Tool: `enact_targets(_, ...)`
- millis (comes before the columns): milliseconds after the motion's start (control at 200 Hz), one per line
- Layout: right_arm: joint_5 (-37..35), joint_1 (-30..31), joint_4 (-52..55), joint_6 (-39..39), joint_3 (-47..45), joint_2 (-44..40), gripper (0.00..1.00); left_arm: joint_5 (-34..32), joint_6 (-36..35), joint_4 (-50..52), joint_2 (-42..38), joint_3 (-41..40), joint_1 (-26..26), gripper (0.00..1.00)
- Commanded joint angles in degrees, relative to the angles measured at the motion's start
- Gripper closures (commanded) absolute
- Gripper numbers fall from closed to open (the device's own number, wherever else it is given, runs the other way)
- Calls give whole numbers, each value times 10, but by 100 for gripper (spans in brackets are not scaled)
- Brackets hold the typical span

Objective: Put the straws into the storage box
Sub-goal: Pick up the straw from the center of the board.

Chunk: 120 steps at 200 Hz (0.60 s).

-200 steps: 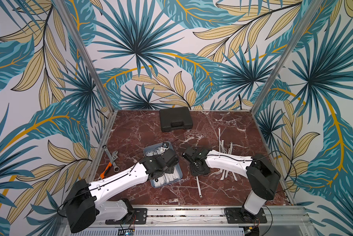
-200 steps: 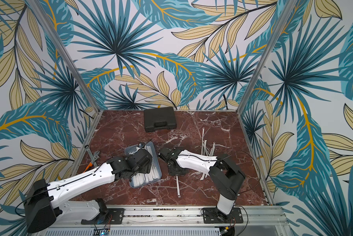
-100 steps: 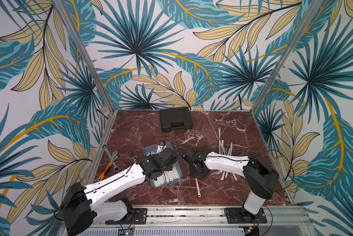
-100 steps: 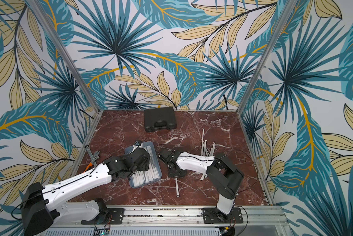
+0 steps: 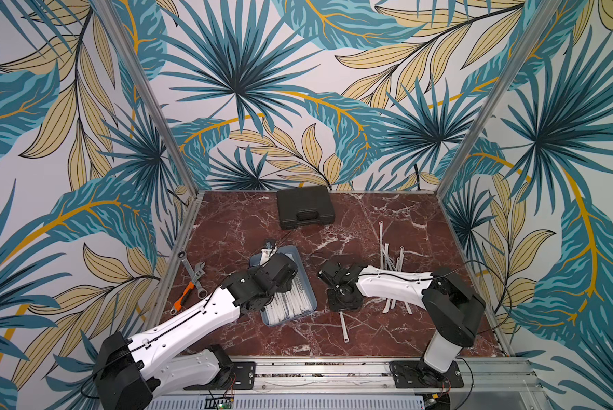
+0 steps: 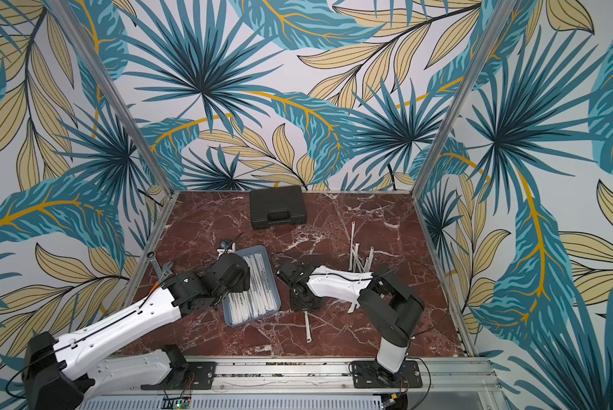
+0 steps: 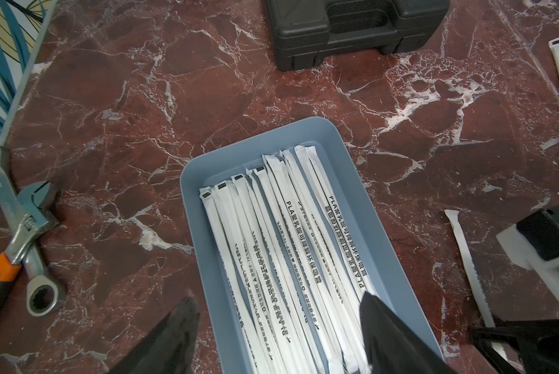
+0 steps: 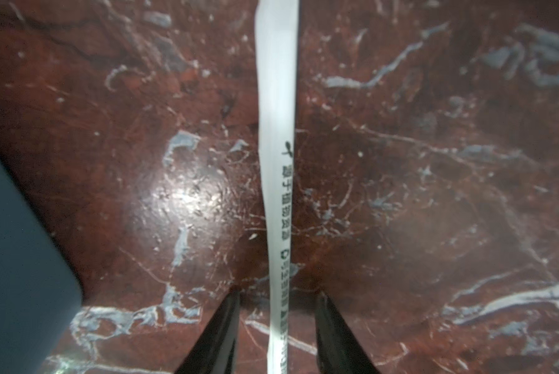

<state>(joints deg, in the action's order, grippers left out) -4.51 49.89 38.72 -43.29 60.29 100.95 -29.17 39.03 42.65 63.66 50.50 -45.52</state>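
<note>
While the left pincer (image 7: pixel 276 299) hangs over the near end of the storage box (image 7: pixel 187 200), its jaws stand wide. One finger is outside the box wall, above the tabletop (image 7: pixel 110 129). The other is above the straws by the opposite wall. Nothing is gripped.

Straws (image 7: pixel 291 246) in the box: a dense row lying lengthwise, side by side, covering the floor. Dark print faces up on several.

Right pincer (image 8: pixel 277 293): low over the tabletop, just beside the box. Jaws narrow but apart, one finger on each side of a single straw (image 8: pixel 276 97) that lies flat. Red marble shows between the straw and each finger, so it is not clamped. In both top views the straw's free end sticks out from under the pincer toward the robot's base.

Loose straws (image 5: pixel 386 255): a crossed cluster on the tabletop beyond the right arm, well apart from the box.

Black case (image 5: pixel 305 207): shut, at the back edge. Wrenches (image 5: pixel 193 273): two, crossed, near the left rail.
</note>
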Motion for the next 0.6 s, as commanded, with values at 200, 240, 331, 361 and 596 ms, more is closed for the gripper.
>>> enact_targets(200, 3, -7, -27, 15, -23, 10, 87, -1, -5, 15, -43, -30, 30, 17)
enact_targets(240, 3, -7, -24, 22, -16, 4, 89, 4, -5, 14, -51, -32, 38, 17)
enact_targets(331, 6, -5, -10, 35, 4, -13, 92, 12, -10, 16, -72, -35, 56, 17)
enact_targets(361, 6, -4, -3, 37, 12, -19, 92, 13, -12, 16, -78, -36, 61, 17)
enact_targets(596, -3, 3, 25, 42, 42, -29, 93, 22, -11, 9, -92, -49, 71, 17)
